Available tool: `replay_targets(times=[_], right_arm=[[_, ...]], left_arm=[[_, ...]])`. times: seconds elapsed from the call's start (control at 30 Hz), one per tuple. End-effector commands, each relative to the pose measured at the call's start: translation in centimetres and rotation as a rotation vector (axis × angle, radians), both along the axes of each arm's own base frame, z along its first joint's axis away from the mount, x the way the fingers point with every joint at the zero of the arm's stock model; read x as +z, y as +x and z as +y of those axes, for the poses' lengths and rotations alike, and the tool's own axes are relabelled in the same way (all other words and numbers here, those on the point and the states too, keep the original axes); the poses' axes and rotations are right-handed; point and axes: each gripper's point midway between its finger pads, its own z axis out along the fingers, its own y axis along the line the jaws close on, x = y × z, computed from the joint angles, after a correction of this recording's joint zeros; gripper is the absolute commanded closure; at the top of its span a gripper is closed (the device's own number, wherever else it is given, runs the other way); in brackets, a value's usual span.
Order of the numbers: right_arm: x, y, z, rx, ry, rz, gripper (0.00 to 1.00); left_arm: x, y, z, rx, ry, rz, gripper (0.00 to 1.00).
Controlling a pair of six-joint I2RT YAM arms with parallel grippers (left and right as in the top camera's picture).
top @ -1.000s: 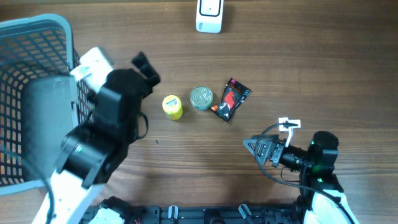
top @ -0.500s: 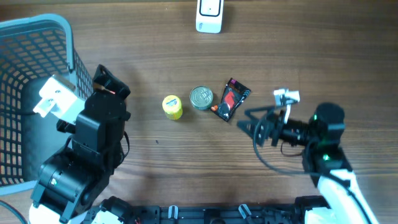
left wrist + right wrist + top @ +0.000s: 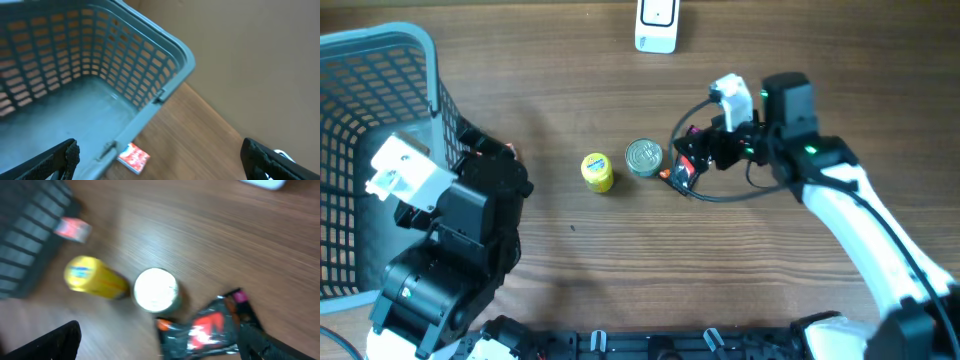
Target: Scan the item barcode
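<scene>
Over the basket side of the table, the left arm had drawn back within the last second. Its left gripper (image 3: 160, 155) was wide open and empty above the rim of the blue basket (image 3: 150, 60). The right arm had swung forward from the table's near edge to the row of goods. The right gripper (image 3: 157, 335) hung with jaws fully spread, holding nothing, above the black-and-red packet (image 3: 207, 330).

Judgement: a pick of that packet was being set up and no scan had begun. The white scanner (image 3: 656, 25) stood well apart at the far edge.

The packet lay flat, glossy and crinkled, just beside the silver can (image 3: 643, 157), with the yellow tub (image 3: 597, 171) beyond. No barcode showed on its upper face.
</scene>
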Motion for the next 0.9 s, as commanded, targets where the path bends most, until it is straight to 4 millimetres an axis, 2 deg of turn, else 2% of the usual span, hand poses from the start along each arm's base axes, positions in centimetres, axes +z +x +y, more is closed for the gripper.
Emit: replay_targets(times=[0.0,0.1,0.17,0.37,0.43,0.53,0.7,0.8,0.87], right_arm=[[-3.4,1.4,-1.0,0.006,-0.216,-0.009,0.00],[-4.1,1.1,-0.4,0.017,-0.245,0.054,0.00],[-3.5,1.1,0.3,0.008,-0.246,0.091,0.00],[1.5,1.7,1.6,-0.023,-0.234,0.099,0.00],[2.5,2.0,1.2,-0.055,-0.246,0.102,0.00],[2.5,2.4,-0.5,-0.191,-0.290,0.139,0.00],[2.2,1.9,-0.4,-0.245,-0.251,0.200,0.00],[2.3,1.7,1.1,-0.141,-0.212,0.181,0.00],[2.5,1.7,2.4,-0.052,-0.180,0.152,0.00]], left_arm=[[0.7,-0.5,0.9,0.052,0.024,-0.028,0.00],[0.7,-0.5,0.9,0.055,0.025,-0.028,0.00],[0.8,-0.6,1.1,0.067,0.034,-0.033,0.00],[1.2,-1.1,1.8,0.108,0.071,-0.039,0.00],[1.6,-1.4,2.2,0.130,0.084,-0.051,0.00],[2.9,-2.9,3.9,0.210,0.103,-0.106,0.00],[3.8,-5.2,6.2,0.255,0.037,-0.156,0.00],[4.3,-5.5,6.3,0.200,0.029,-0.141,0.00],[4.7,-4.5,5.2,0.092,0.046,-0.113,0.00]])
